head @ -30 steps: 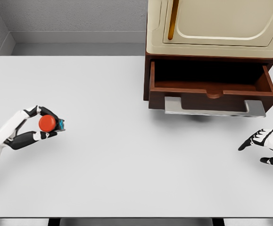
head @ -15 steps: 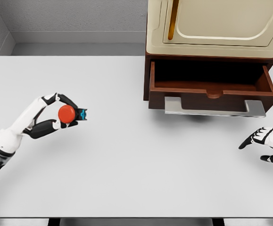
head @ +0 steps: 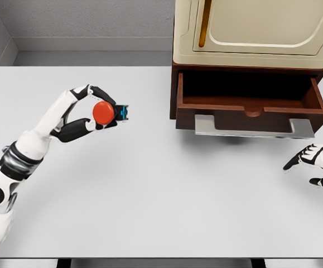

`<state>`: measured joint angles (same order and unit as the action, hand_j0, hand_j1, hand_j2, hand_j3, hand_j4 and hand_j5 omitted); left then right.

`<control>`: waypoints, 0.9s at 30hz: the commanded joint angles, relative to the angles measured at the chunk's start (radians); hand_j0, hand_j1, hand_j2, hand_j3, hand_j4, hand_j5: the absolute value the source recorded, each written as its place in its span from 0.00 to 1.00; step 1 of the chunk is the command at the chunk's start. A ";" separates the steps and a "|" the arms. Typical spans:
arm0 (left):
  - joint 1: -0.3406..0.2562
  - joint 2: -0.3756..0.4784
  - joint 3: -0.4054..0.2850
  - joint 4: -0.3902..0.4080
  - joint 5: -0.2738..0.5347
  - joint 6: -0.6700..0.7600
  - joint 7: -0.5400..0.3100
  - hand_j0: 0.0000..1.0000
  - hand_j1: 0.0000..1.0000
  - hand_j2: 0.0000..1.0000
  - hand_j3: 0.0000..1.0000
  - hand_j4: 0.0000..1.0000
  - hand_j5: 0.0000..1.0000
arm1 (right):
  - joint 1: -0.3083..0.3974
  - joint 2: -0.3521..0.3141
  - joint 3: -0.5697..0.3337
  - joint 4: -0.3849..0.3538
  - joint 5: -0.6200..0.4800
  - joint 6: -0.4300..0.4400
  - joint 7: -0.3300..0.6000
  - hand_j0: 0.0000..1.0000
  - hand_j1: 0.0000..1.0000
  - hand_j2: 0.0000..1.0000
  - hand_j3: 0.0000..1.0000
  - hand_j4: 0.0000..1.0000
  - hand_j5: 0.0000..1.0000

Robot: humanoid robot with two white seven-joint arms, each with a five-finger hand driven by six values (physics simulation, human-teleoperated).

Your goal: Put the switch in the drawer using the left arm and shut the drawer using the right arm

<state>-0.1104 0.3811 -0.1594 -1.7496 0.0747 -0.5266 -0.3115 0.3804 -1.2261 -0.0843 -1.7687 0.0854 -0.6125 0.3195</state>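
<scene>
Red and round, the button of the switch [head: 106,112] faced us, with its small black and blue body sticking out to the right. We saw the left hand [head: 84,113] grasping it between thumb and fingertips, raised above the left part of the white worktop [head: 161,190], with its white arm running down to the near left corner. The switch was well apart from the drawer [head: 250,106], which lay to its right.

The drawer stood pulled out from the dark brown base of a cream cabinet [head: 256,30] at the far right of the worktop. Its inside looked dark and we could make out nothing lying in it. A grey metal handle [head: 254,127] ran along its front, on the near side.

The right hand [head: 314,164] showed at the right edge of the view, near the worktop and on the near side of the drawer front, apart from the handle. Its dark-tipped fingers [head: 293,163] were loosely spread and released, holding nothing.
</scene>
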 commanded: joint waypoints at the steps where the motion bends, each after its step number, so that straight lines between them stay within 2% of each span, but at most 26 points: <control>1: 0.000 -0.050 -0.009 0.001 -0.015 0.034 0.000 0.40 0.40 0.40 0.40 0.40 0.40 | 0.000 0.000 0.000 0.000 -0.007 0.002 0.000 0.73 0.73 0.73 0.73 0.73 0.73; 4: -0.026 -0.085 -0.022 -0.001 -0.023 0.094 0.000 0.40 0.40 0.40 0.40 0.40 0.40 | -0.021 0.002 0.000 -0.002 -0.009 0.002 -0.002 0.73 0.73 0.73 0.73 0.73 0.73; 9: -0.071 -0.169 -0.025 0.012 -0.101 0.115 0.000 0.40 0.40 0.40 0.40 0.40 0.40 | -0.025 0.000 0.001 -0.002 -0.009 0.002 -0.002 0.73 0.73 0.73 0.73 0.73 0.73; 14: -0.126 -0.183 -0.069 0.012 -0.108 0.117 0.000 0.40 0.40 0.40 0.40 0.40 0.40 | -0.011 -0.004 0.008 0.000 -0.004 0.002 -0.002 0.73 0.73 0.73 0.73 0.73 0.73; 20: -0.172 -0.226 -0.086 0.015 -0.124 0.142 0.000 0.40 0.40 0.40 0.40 0.40 0.40 | -0.011 -0.004 0.009 0.000 -0.003 0.002 0.000 0.73 0.73 0.73 0.73 0.73 0.73; 22: -0.196 -0.249 -0.101 0.019 -0.161 0.188 0.000 0.40 0.40 0.40 0.40 0.40 0.40 | -0.011 -0.004 0.009 0.000 -0.003 0.002 -0.002 0.73 0.73 0.73 0.73 0.73 0.73; 27: -0.221 -0.311 -0.111 0.055 -0.213 0.191 0.000 0.40 0.40 0.40 0.40 0.40 0.40 | -0.011 -0.006 0.009 0.000 -0.001 0.002 -0.002 0.73 0.73 0.73 0.73 0.73 0.73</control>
<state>-0.3375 0.0945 -0.2661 -1.7078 -0.1223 -0.3422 -0.3119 0.3697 -1.2293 -0.0752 -1.7684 0.0901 -0.6125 0.3184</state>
